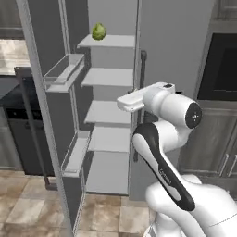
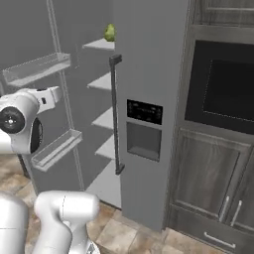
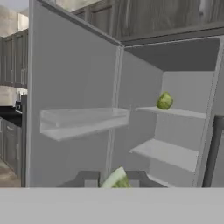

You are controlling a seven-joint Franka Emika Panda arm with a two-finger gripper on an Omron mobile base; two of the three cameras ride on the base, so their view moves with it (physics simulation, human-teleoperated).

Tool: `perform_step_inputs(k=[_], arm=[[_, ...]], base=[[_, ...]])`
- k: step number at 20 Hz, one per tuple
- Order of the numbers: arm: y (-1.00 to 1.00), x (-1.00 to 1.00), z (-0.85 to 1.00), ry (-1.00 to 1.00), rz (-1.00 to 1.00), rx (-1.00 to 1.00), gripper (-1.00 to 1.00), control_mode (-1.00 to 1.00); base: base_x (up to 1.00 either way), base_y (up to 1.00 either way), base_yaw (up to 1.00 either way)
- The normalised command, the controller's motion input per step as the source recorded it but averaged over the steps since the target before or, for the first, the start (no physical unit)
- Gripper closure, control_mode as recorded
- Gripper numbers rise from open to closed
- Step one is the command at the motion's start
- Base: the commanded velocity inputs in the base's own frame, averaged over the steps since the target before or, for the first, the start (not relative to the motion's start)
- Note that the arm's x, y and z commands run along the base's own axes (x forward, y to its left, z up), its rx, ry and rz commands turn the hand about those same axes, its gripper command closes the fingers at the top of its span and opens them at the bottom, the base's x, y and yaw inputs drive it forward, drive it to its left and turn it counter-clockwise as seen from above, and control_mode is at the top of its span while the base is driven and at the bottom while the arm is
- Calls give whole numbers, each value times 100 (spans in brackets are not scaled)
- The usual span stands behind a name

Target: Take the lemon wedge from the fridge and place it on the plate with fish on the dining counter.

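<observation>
Between the two dark tips of the hand (image 3: 114,180) sits the tiny yellow-green lemon wedge (image 3: 115,180), apparently pinched for carrying to the plate. Ahead stands the tall grey fridge (image 3: 175,109), its door open, with a round leafy green ball (image 3: 165,101) on an upper shelf.

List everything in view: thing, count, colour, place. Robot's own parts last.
fridge: one, grey, left door open, right door shut with a dark bar handle.
shelves: five, pale grey, stacked inside the fridge.
door bins: two, clear, on the open door.
leafy ball: one, green, on the top shelf.
lemon wedge: one, yellow-green, between the finger tips in the hand view.
oven: one, black, in the cabinets right of the fridge.
dishwasher: one, dark, behind the open door.
end effector: one, dark tips, closed on the lemon wedge.
</observation>
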Motion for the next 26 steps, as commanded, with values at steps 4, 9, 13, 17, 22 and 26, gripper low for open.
perform_step_inputs(k=[4, 9, 13, 17, 22, 26], arm=[[0, 0, 0, 0, 0, 0, 100, 100], [0, 0, 0, 0, 0, 0, 100, 100], [0, 0, 0, 0, 0, 0, 100, 100], [0, 0, 0, 0, 0, 0, 100, 100], [0, 0, 0, 0, 0, 0, 100, 100], [0, 0, 0, 0, 0, 0, 100, 100]], base=[[-94, -31, 70], [-61, -6, 81], [-40, 0, 88], [-34, 0, 89], [-23, 0, 92], [-17, 0, 91]])
